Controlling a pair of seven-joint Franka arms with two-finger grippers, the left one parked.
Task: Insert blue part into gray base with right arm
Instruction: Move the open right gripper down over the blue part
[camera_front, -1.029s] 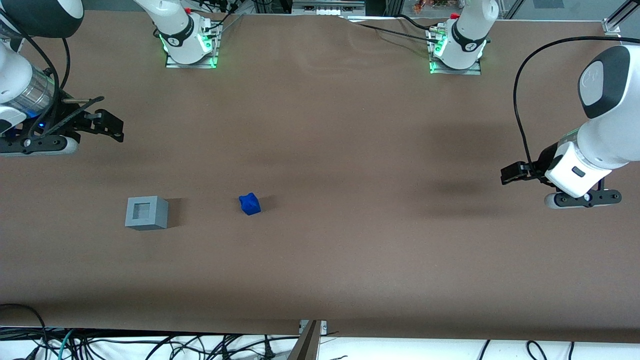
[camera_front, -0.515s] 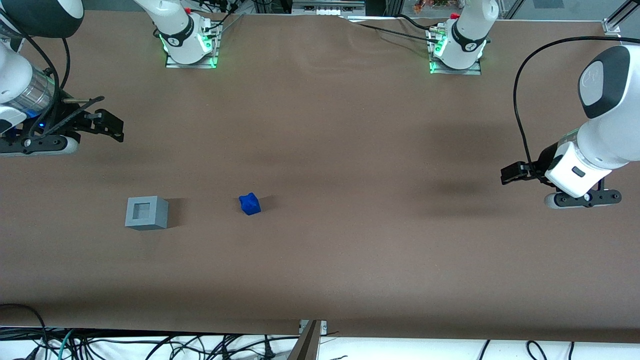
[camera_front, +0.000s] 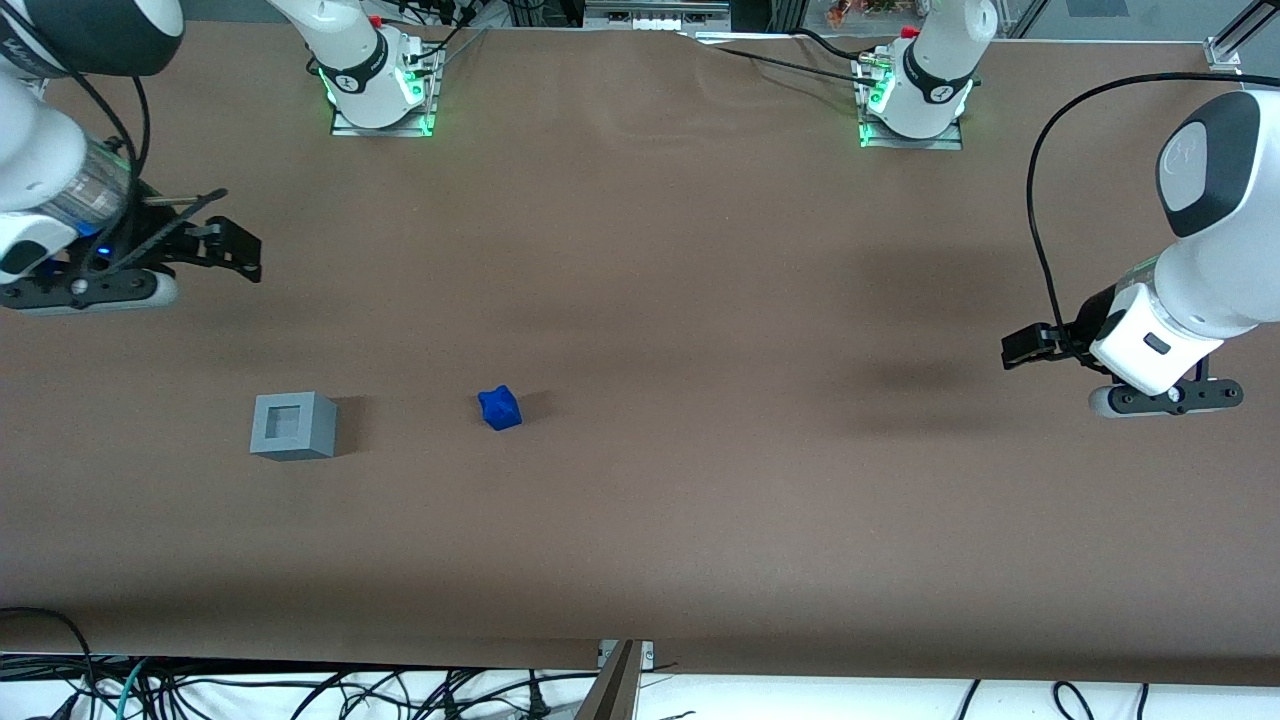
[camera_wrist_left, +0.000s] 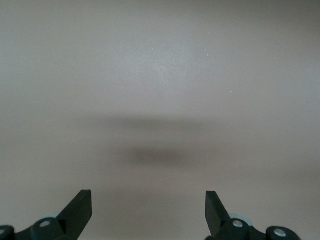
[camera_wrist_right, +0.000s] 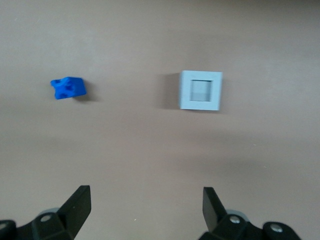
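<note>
The blue part (camera_front: 499, 408) lies on the brown table, a small chunky block. The gray base (camera_front: 293, 425) stands beside it, nearer the working arm's end, its square hole facing up and holding nothing. My right gripper (camera_front: 236, 250) hovers above the table, farther from the front camera than both and apart from them. In the right wrist view the blue part (camera_wrist_right: 68, 88) and the gray base (camera_wrist_right: 201, 90) lie ahead of the gripper (camera_wrist_right: 146, 202), which is open with only bare table between its fingertips (camera_wrist_right: 81, 199).
Two arm mounts with green lights (camera_front: 380, 95) (camera_front: 910, 105) sit along the table's edge farthest from the front camera. Loose cables (camera_front: 300, 690) hang below the table's near edge (camera_front: 620, 650).
My right gripper has shifted slightly toward the table's middle. The blue part and gray base have not moved.
</note>
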